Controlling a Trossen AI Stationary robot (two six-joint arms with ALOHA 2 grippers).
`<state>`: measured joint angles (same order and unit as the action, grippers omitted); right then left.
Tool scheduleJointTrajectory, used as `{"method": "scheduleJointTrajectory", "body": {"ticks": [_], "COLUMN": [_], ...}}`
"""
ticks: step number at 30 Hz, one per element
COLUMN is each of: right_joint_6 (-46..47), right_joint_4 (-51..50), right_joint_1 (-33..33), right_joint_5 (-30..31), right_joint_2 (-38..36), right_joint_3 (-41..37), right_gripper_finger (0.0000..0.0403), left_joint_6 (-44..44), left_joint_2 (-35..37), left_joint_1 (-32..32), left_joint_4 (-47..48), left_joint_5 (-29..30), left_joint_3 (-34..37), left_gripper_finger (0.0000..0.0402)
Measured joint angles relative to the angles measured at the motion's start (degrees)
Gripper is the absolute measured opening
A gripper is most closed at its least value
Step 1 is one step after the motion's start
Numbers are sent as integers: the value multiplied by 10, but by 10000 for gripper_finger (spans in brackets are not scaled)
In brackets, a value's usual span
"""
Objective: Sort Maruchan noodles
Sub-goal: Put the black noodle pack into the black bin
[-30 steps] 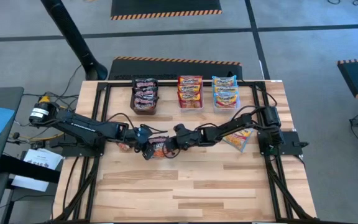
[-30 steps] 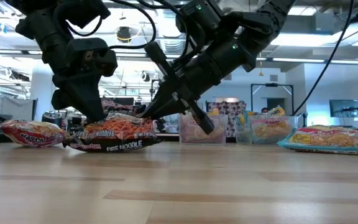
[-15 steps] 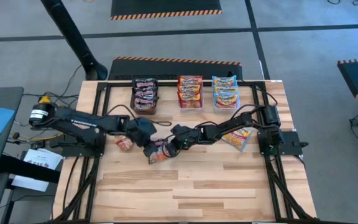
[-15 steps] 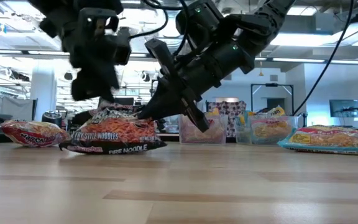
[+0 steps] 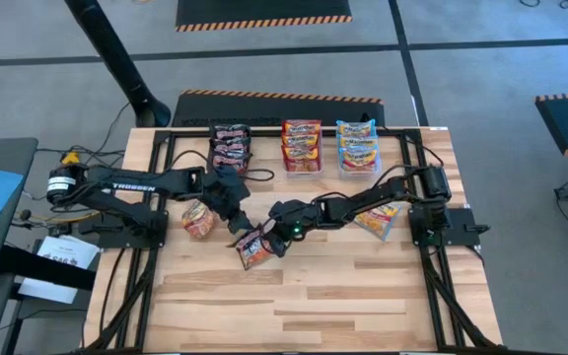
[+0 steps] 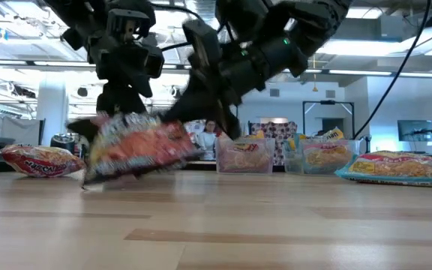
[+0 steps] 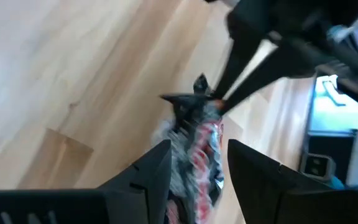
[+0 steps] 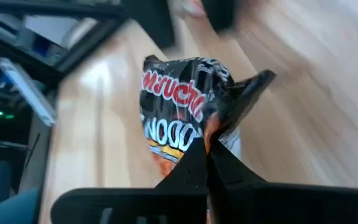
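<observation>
Black packet (image 5: 254, 248) pinched by right gripper (image 5: 269, 241), lifted off wooden table (image 5: 314, 296). Left gripper (image 5: 235, 212) open at eleven o'clock. Red packet (image 5: 198, 218) at ten, three bins (image 5: 302, 148) at twelve.

Bright, even light falls from the ceiling strips far back in the room, leaving only faint, soft shadows on the pale wooden table (image 5: 304, 296). The dark noodle packet (image 6: 137, 146) smears with motion blur at table height, as do both wrist views. Overhead everything stays crisp, and ceiling glare washes out the room's upper reaches.
</observation>
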<state>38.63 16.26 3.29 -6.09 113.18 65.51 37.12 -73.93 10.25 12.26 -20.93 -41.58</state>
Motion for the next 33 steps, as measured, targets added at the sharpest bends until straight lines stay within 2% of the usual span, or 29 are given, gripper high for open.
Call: {"method": "scheduleJointTrajectory", "body": {"ticks": [7, 13, 22, 28, 33], "right_joint_6": [-73, -99, -103, -103, -103], "right_joint_4": [-41, -92, -102, -146, -151], "right_joint_1": [-2, -8, -8, 0, 7], "right_joint_5": [0, 0, 0, 1, 29], "right_joint_2": [-16, -23, -24, -58, -75], "right_joint_3": [30, 54, 67, 67, 67], "right_gripper_finger": [4, 4, 4, 4, 4], "left_joint_6": [-34, -53, -103, -108, -114], "left_joint_2": [0, 0, 0, 0, -1], "left_joint_1": [30, 41, 41, 41, 41], "left_joint_4": [4, 7, 31, 45, 42], "left_joint_5": [-71, -118, -130, -129, -135], "left_joint_3": [0, 0, 0, 1, 1], "left_gripper_finger": [144, 144, 144, 144, 144]}}
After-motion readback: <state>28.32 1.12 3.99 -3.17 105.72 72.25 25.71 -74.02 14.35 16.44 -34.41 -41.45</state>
